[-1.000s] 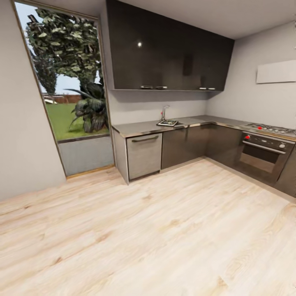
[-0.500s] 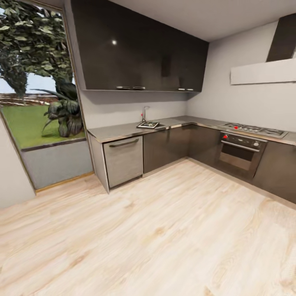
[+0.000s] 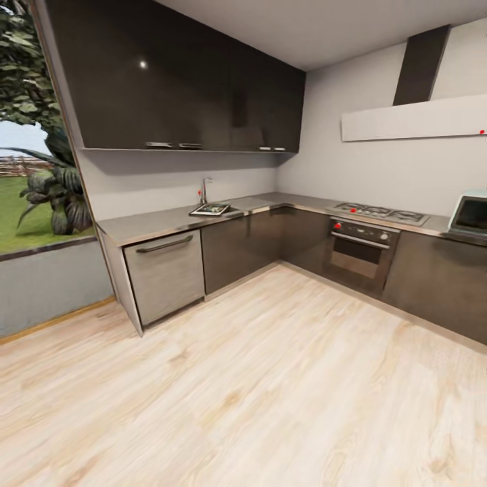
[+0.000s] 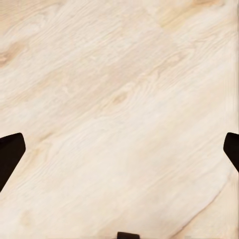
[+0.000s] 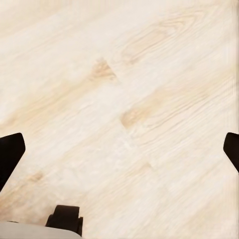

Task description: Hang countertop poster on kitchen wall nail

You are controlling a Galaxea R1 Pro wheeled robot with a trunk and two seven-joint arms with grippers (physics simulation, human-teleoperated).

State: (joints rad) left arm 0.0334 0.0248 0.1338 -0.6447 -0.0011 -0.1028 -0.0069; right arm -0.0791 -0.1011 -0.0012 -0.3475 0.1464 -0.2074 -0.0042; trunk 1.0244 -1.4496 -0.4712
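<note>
Left gripper [image 4: 119, 149]: hangs over the pale wood floor [image 4: 119, 99], its two dark fingertips [image 4: 9, 154] at opposite edges of the wrist view, spread wide with nothing between them.
Right gripper [image 5: 119, 149]: also above the floor, fingertips [image 5: 10, 152] set wide apart and empty; a dark wheel-like part [image 5: 64, 218] of the robot shows just below it.
Floor: light wood planks run from the robot to the foot of the cabinets in the head view.
Dishwasher [image 3: 164, 274]: steel-fronted, at the near end of the worktop, beside the window [image 3: 30, 135] with greenery outside.
Kitchen countertop [image 3: 155, 222]: grey, L-shaped, running along the back wall and turning along the right wall above dark cabinets.
Poster [image 3: 210, 210]: lies flat on the countertop just in front of the tap [image 3: 203, 189], a small dark rectangle with a light border; detail is too small to read.
Oven [image 3: 358, 253]: under the hob [image 3: 379, 213] on the right run, red knobs showing.
Microwave [image 3: 470, 215]: at the far right on the counter.
Wall panel [image 3: 412, 118]: pale strip above the hob, below the dark hood [image 3: 421, 64].
</note>
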